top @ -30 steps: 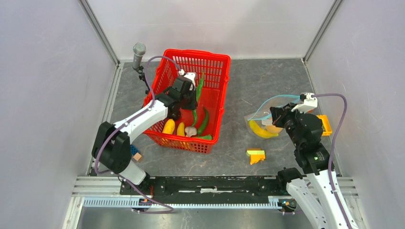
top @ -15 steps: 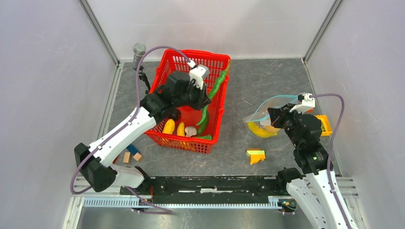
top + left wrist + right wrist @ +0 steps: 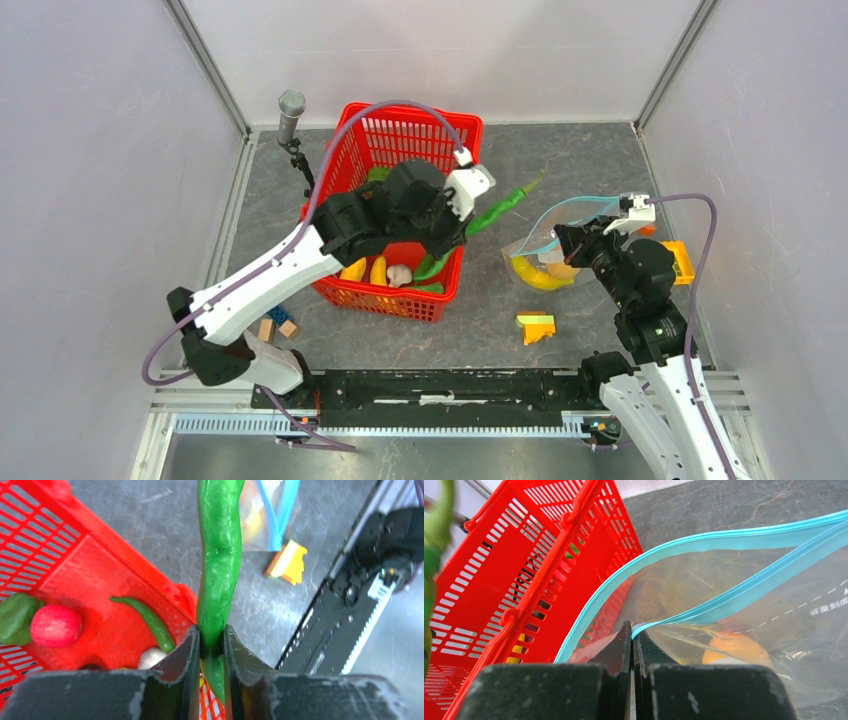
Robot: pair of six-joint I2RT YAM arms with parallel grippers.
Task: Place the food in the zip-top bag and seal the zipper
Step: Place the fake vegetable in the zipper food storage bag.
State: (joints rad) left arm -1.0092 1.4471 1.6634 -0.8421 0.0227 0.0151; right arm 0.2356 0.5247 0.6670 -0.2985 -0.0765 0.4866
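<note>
Top external view: the left gripper [image 3: 468,212], clamped narrowly on a long green pepper [image 3: 503,203], has lifted it out of the red basket [image 3: 400,112] since a second ago and swung it toward the zip-top bag [image 3: 540,262] on the worktop. The right gripper [image 3: 566,236], pinched tight on the zipper [image 3: 575,207], holds the mouth open, apparently to receive it.

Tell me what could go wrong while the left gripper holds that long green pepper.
The left gripper pinches the green pepper partway along, so it may pivot or slip. The right gripper holds the zip-top bag by one lip; the pepper could snag the zipper and tug it free. With a banana inside, the pepper may protrude, blocking sealing.
</note>
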